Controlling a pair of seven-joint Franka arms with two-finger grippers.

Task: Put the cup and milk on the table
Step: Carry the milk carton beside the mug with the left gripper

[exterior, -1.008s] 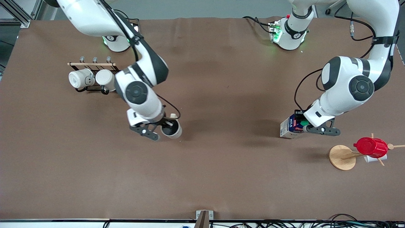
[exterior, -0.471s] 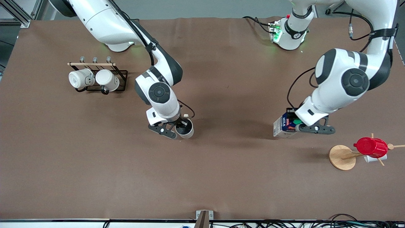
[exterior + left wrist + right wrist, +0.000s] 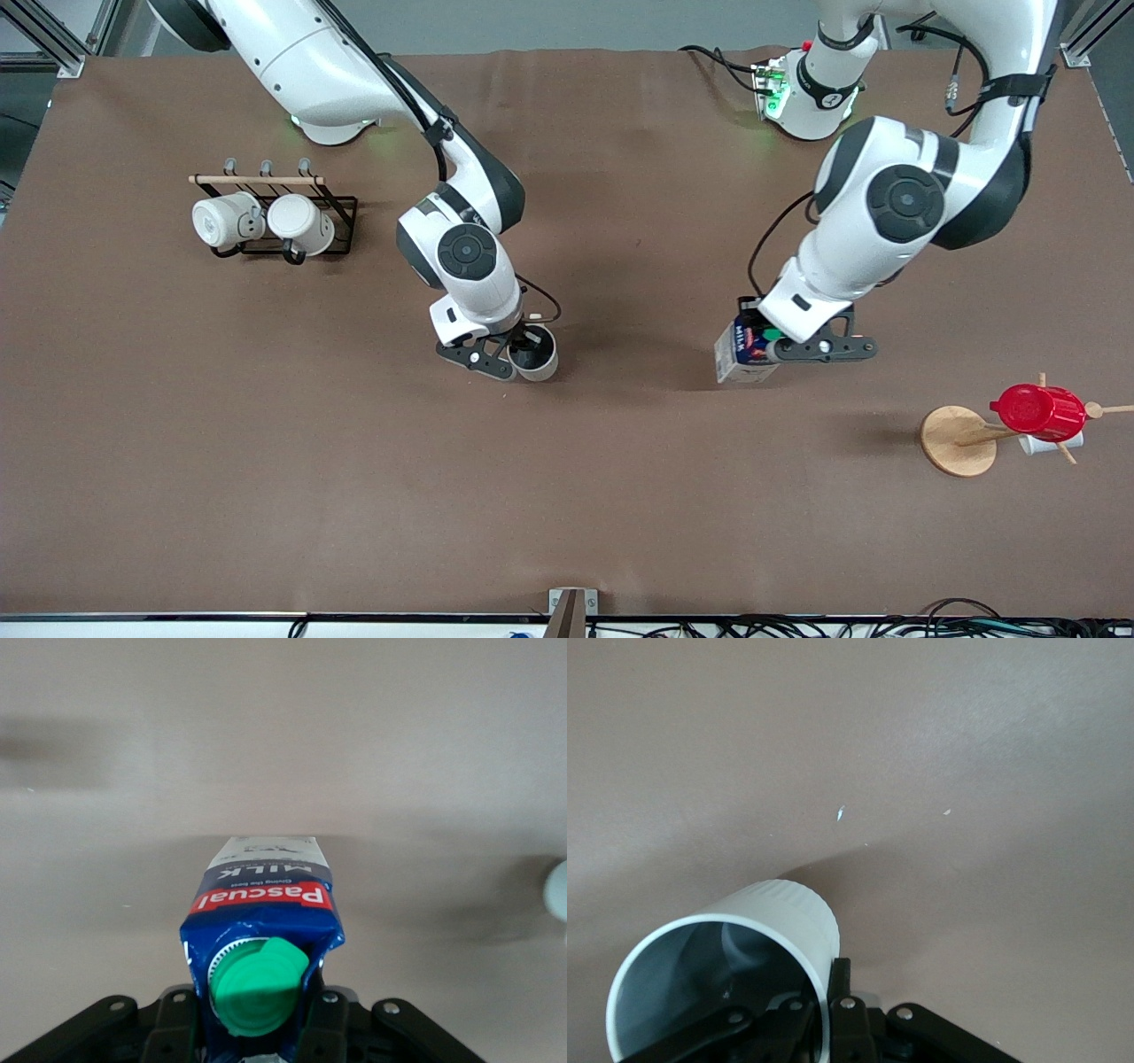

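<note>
My right gripper (image 3: 518, 347) is shut on the rim of the cream cup (image 3: 535, 353), one finger inside its dark grey interior and one outside, and holds it over the middle of the brown table (image 3: 567, 496). The cup fills the lower left of the right wrist view (image 3: 735, 966). My left gripper (image 3: 769, 344) is shut on the top of the dark blue milk carton (image 3: 742, 354) and holds it over the table toward the left arm's end. In the left wrist view the carton (image 3: 266, 912) shows its green cap (image 3: 257, 986) between my fingers.
A black rack (image 3: 282, 213) with two white mugs (image 3: 229, 221) stands toward the right arm's end. A wooden mug tree (image 3: 959, 440) with a red cup (image 3: 1038, 411) stands toward the left arm's end, nearer the front camera.
Both arms have carried their loads toward the table's middle: the right gripper with the cup moved toward the left arm's end, the left gripper with the milk toward the right arm's end.
</note>
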